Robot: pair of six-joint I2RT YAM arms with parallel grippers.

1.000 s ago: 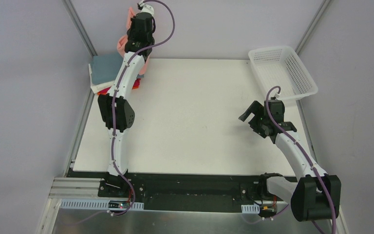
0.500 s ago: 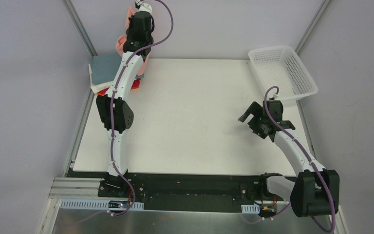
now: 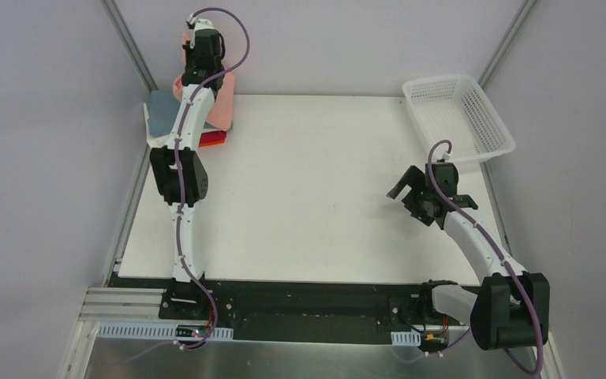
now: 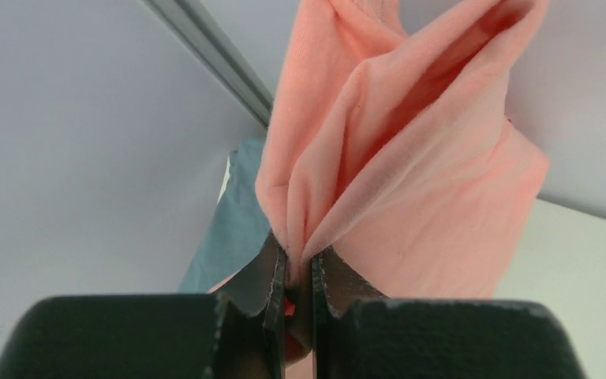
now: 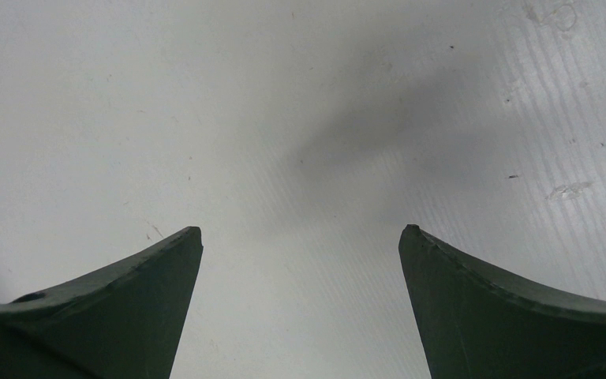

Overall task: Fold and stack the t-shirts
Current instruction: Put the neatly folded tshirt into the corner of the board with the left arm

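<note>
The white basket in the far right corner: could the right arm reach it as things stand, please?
Probably yes: the right gripper is open and empty, above bare table just short of the basket, with nothing between them.

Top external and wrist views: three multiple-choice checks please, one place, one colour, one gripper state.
1. The white basket stands: A) far right table corner B) near left corner C) centre
2. The shirt in the left gripper: A) grey-blue B) salmon-pink C) white
3. The right gripper: A) shut on cloth B) open, empty C) shut, empty
Answers: 1 A, the top view shows it there. 2 B, pink cloth is pinched in its jaws. 3 B, jaws wide apart over bare table.
</note>
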